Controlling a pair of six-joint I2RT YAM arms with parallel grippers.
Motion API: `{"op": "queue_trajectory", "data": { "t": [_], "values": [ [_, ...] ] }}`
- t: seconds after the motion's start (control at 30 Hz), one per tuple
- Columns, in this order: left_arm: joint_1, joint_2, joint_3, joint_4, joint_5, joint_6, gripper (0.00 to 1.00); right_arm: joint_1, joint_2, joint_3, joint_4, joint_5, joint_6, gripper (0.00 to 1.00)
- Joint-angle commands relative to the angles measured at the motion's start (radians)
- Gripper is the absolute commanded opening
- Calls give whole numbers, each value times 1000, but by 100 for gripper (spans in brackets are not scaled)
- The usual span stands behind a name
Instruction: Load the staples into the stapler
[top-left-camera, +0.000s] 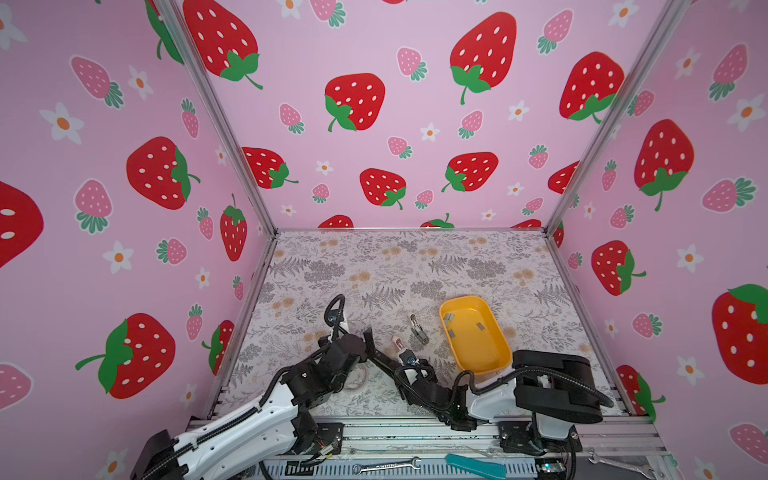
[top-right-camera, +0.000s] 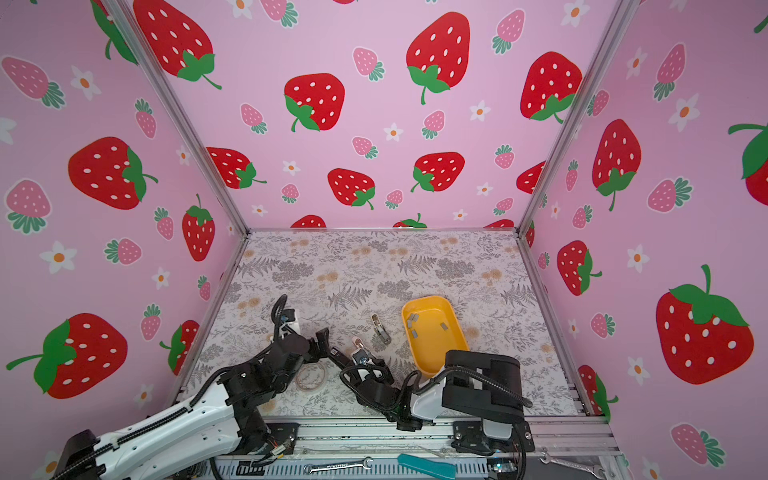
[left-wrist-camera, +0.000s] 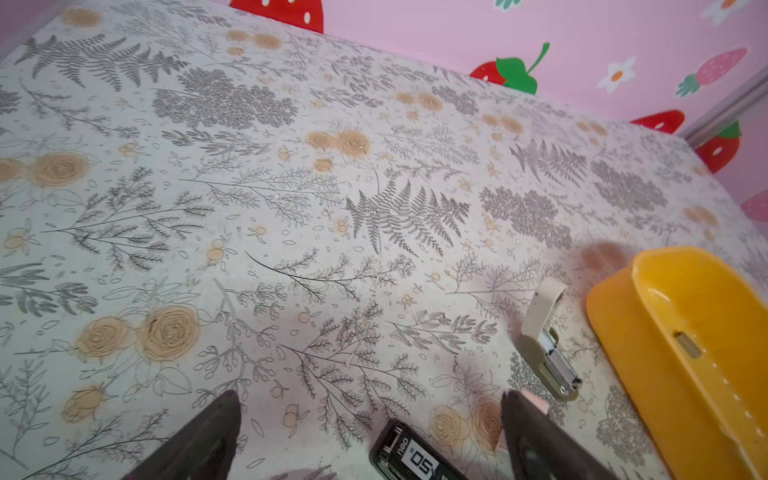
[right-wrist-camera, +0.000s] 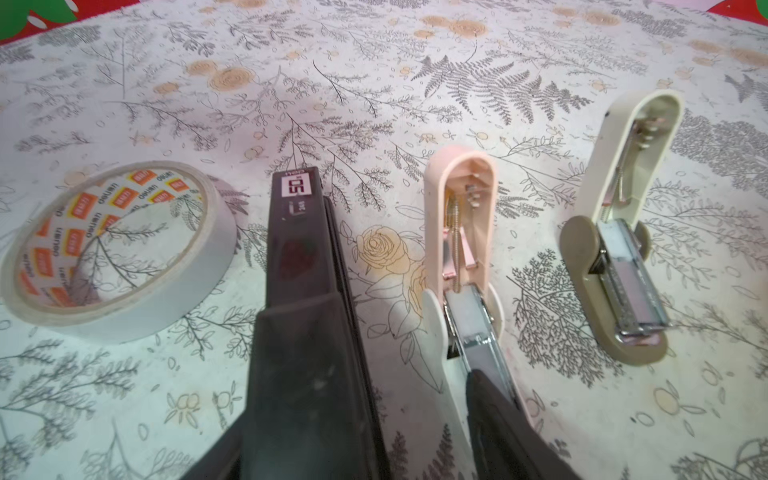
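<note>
Right wrist view: the right gripper (right-wrist-camera: 386, 340) has its jaws apart and clamped on nothing. One finger overlaps the black stapler (right-wrist-camera: 299, 232). The other overlaps the bare metal channel of the pink stapler (right-wrist-camera: 461, 216), whose lid is folded back flat. The left gripper (left-wrist-camera: 370, 395) hangs just beside, jaws spread wide and empty, with the black stapler's end between them. Whether a strip already sits in the pink channel I cannot tell, because the metal glares and the finger hides its near end.

I judge the step in hand to be fetching a strip for that open channel. To do it well:

- Lift straight up first, so the finger does not drag the light stapler askew.
- Pinch a strip across its narrow width, near the middle and low against the tray floor.
- Squeeze gently, since joined staples may snap.
- Carry it level, line it up with the channel legs down, and set it in from above before letting go.
- The left gripper could steady the base.

Further out lies the beige stapler (right-wrist-camera: 623, 249), also open, with the tape (right-wrist-camera: 116, 249) off to the other side. Beyond it, in both top views, the staples (top-left-camera: 449, 320) lie loose in the yellow tray (top-left-camera: 473, 353), toward its far end. They are well apart from both pairs of jaws and touched by neither.
</note>
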Motion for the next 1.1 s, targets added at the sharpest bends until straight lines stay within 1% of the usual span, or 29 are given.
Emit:
{"op": "queue_trajectory", "data": {
  "t": [0.0, 0.1, 0.17, 0.2, 0.27, 0.33, 0.37, 0.43, 0.47, 0.5, 0.63, 0.67, 0.77, 0.93, 1.0, 1.07],
  "values": [
    [104, -92, -20, -127, 54, 4, 99, 5, 29, 38, -25, 25, 8, 54],
    [210, -162, -26, -173, 118, 19, 99, 2, 51, 73, -47, 49, 21, 42],
    [269, -199, -42, -154, 188, 36, 99, -1, 71, 103, -73, 79, 43, 39],
    [291, -210, -42, -156, 202, 38, 99, -4, 84, 122, -91, 91, 55, 37],
    [329, -224, -28, -178, 201, 37, 99, -14, 120, 171, -140, 126, 90, 32],
    [346, -228, -2, -198, 188, 59, 99, -32, 155, 224, -183, 125, 115, 28],
    [348, -224, 19, -220, 159, 74, 99, -41, 175, 253, -197, 120, 125, 27],
    [349, -215, 53, -273, 67, 101, 99, -57, 214, 305, -214, 102, 134, 26],
    [348, -213, 61, -301, 8, 93, 99, -66, 239, 337, -220, 93, 137, 26],
    [350, -214, 62, -321, -23, 63, 99, -73, 258, 370, -228, 85, 137, 26],
    [353, -245, -16, -214, 70, 96, 99, -109, 361, 533, -286, 52, 122, 26],
    [352, -250, -13, -227, 74, 95, 99, -136, 386, 577, -310, 44, 125, 26],
    [352, -286, -19, -252, 80, 88, 99, -165, 453, 692, -368, 28, 133, 26],
    [352, -403, -41, -287, 87, 82, 99, -190, 505, 810, -404, 7, 116, 27],
    [352, -448, -49, -298, 96, 82, 99, -194, 504, 837, -413, 7, 105, 29],
    [352, -485, -55, -309, 99, 81, 99, -197, 502, 860, -418, 0, 89, 34]
  ]
}}
